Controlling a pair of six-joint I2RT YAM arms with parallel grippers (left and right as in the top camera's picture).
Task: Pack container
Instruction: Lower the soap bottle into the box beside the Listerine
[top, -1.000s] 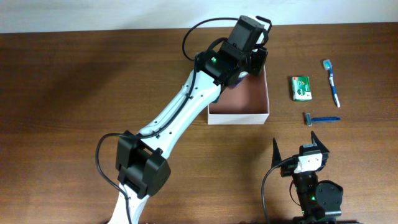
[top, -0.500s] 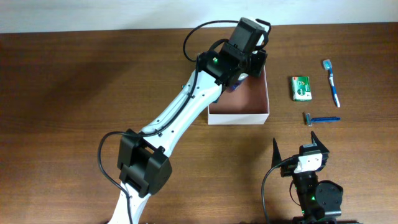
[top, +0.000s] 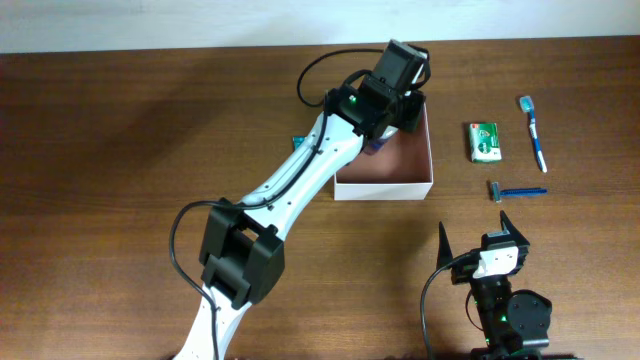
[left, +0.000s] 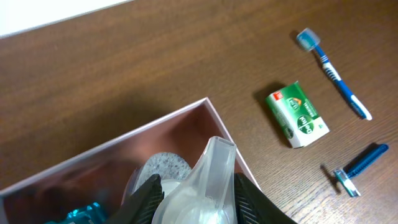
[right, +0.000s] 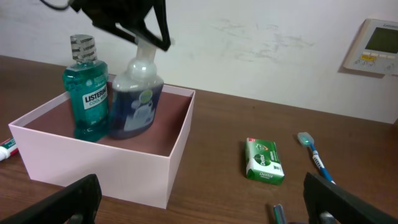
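The container (top: 385, 186) is a square white box with a reddish-brown inside, at the table's back centre. My left gripper (top: 392, 118) hangs over its back-right corner, shut on the clear pump head (left: 208, 177) of a dark blue pump bottle (right: 134, 107) that stands inside the container (right: 124, 165). Right beside it in the box stands a teal mouthwash bottle (right: 87, 93). In the left wrist view both black fingers (left: 146, 196) press the pump head from either side. My right gripper (top: 478, 240) rests open near the front edge, holding nothing.
Right of the container lie a green soap packet (top: 484, 141), a blue-white toothbrush (top: 534, 132) and a blue razor (top: 518, 190). A small tube (top: 298, 142) lies just left of the box. The left arm stretches diagonally across the table's middle.
The left arm's elbow has swung a little to the right, uncovering the small tube left of the box. Its gripper stays on the pump bottle. The right arm has not moved.
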